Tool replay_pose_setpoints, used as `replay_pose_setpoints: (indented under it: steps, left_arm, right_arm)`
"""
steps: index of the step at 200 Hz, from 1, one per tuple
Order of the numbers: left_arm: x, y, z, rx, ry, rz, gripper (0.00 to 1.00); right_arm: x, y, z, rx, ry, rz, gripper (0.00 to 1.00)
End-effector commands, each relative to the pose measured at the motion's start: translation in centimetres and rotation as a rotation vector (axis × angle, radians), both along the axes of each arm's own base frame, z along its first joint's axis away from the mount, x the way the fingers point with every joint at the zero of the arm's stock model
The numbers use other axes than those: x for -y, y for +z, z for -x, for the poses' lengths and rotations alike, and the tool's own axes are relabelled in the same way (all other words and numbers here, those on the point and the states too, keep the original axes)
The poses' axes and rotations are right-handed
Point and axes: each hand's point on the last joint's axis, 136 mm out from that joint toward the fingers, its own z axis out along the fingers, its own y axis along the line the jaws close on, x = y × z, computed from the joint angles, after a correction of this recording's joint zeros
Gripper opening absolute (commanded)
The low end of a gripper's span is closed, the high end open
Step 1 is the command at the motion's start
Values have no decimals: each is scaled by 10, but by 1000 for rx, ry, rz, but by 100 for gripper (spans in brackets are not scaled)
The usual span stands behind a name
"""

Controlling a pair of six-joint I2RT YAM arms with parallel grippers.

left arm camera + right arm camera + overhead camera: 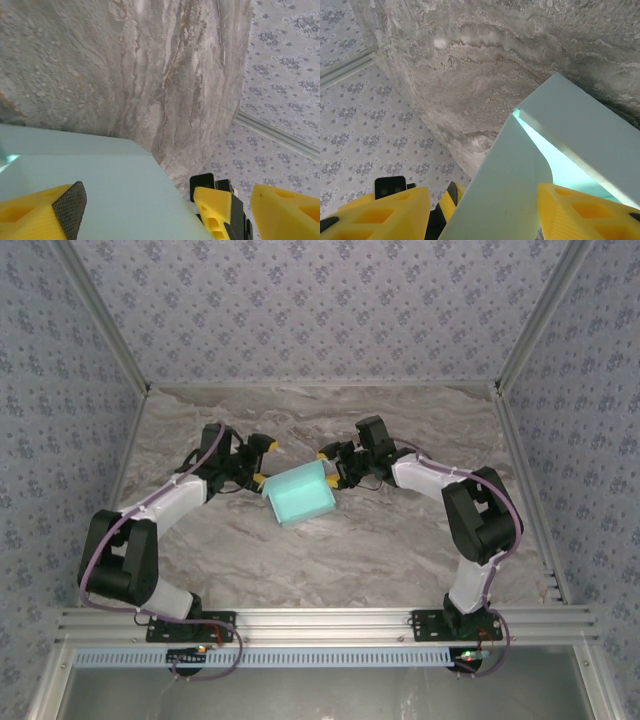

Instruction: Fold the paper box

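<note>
Standing wide apart: fingers [70,207] of the left gripper [265,464]. One black pad lay on or just over a flat face of the box [300,500], and the other finger was clear of the card's edge. Nothing was clamped.

Right gripper [328,468]: fingers [580,210] were apart, with a flap [505,190] lying between them. No pinch on it could be made out.

Box: pale blue card. It sat on the table [420,550] about midway between the left and right edges, somewhat nearer the far edge than the near. The grippers were at its two far corners, one on each side.

State of work, as judged: the body was already raised into a shallow box, with walls up. The opening under the flap gaped, and the bright inside showed. Left to do: press the flap down, tuck it in, close the box.
</note>
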Motion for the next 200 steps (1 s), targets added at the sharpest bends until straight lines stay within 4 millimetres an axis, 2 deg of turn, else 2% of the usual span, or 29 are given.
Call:
replay_pose_setpoints:
  steps: [1, 30, 50, 72, 97, 105, 109, 118, 140, 142, 146, 170, 175, 200]
  left_arm:
    - [10, 5, -2, -53, 23, 50, 87]
    - [13, 7, -5, -47, 11, 45, 87]
    - [4, 8, -9, -16, -1, 13, 91]
    - [-27, 5, -9, 22, 0, -83, 99]
    - [-60, 17, -2, 139, -58, -255, 99]
    - [-67, 22, 4, 179, -96, -334, 99]
    - [-69, 26, 8, 201, -122, -371, 99]
    - [-73, 30, 19, 239, -175, -451, 99]
    - [-95, 27, 47, 261, -193, -626, 99]
    - [-96, 26, 50, 262, -192, -633, 99]
    - [-99, 25, 54, 271, -191, -646, 99]
    - [-104, 23, 85, 307, -185, -677, 99]
    - [-104, 21, 92, 311, -189, -681, 99]
    - [-98, 11, 120, 308, -198, -642, 99]
  right_arm:
    - [-4, 1, 8, -2, 22, 11, 60]
    - [-3, -1, 8, -8, 20, 10, 65]
    - [-1, 0, 5, -1, 20, 6, 67]
    - [10, 4, -1, 44, 45, 31, 68]
    - [36, 14, -13, 203, 134, 132, 70]
    - [48, 14, -15, 255, 167, 177, 70]
    - [51, 27, -22, 314, 180, 193, 70]
    - [60, 36, -27, 415, 229, 242, 70]
    - [82, 52, -31, 655, 327, 427, 70]
    - [84, 44, -25, 661, 351, 448, 70]
    - [87, 44, -22, 699, 371, 474, 70]
    - [92, 52, -5, 984, 474, 577, 70]
    - [90, 56, -3, 1048, 475, 578, 70]
    - [79, 40, 21, 1208, 526, 568, 70]
